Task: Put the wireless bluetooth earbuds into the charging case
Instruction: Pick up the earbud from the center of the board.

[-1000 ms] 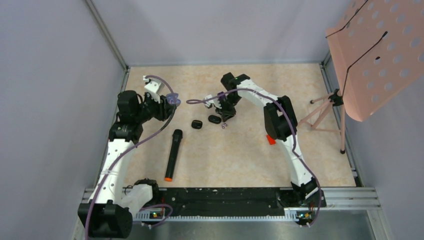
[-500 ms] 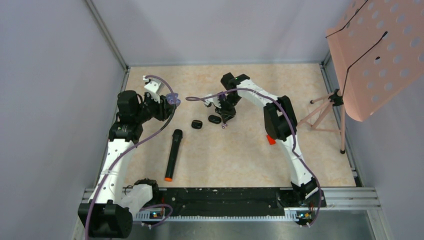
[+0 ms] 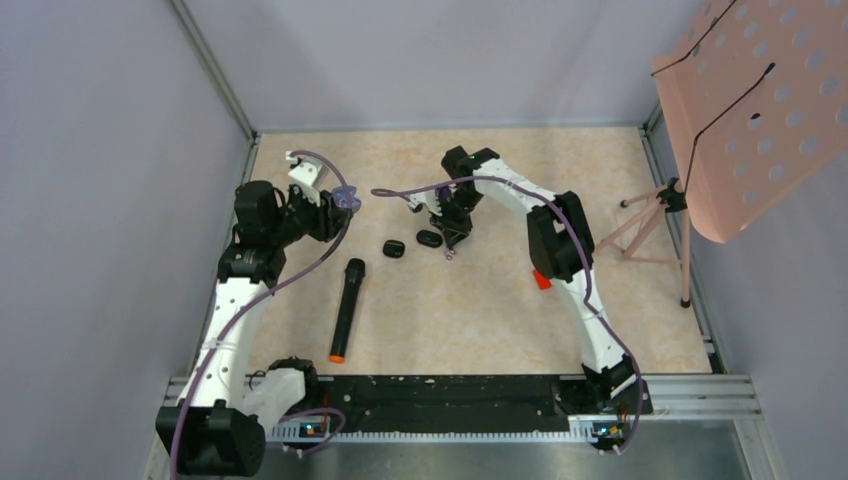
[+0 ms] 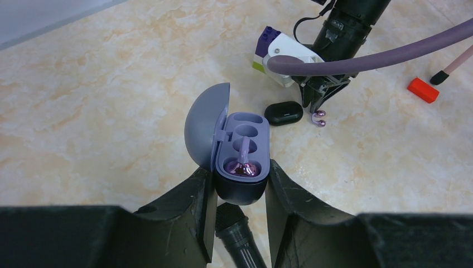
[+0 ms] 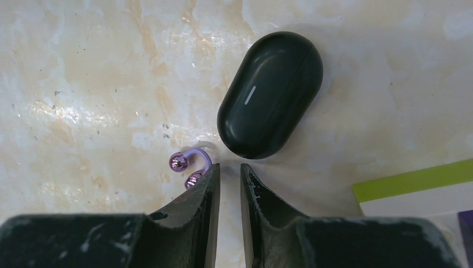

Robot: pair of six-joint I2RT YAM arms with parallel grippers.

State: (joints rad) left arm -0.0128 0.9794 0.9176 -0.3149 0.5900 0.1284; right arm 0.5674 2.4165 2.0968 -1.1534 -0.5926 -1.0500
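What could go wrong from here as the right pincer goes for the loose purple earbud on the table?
1. The purple earbud lies outside the right pincer, beside one finger's outer edge; closing now would likely grab nothing or flick it away.
2. The black case sits just beyond the fingertips, so a reach could nudge it.
3. The left pincer holds the open charging case by its lower end only; pressing an earbud in might tip it.

The pincer (image 5: 229, 170) stands narrowly parted, a purple C-shaped earbud (image 5: 178, 161) against one finger, a black case (image 5: 270, 95) just ahead
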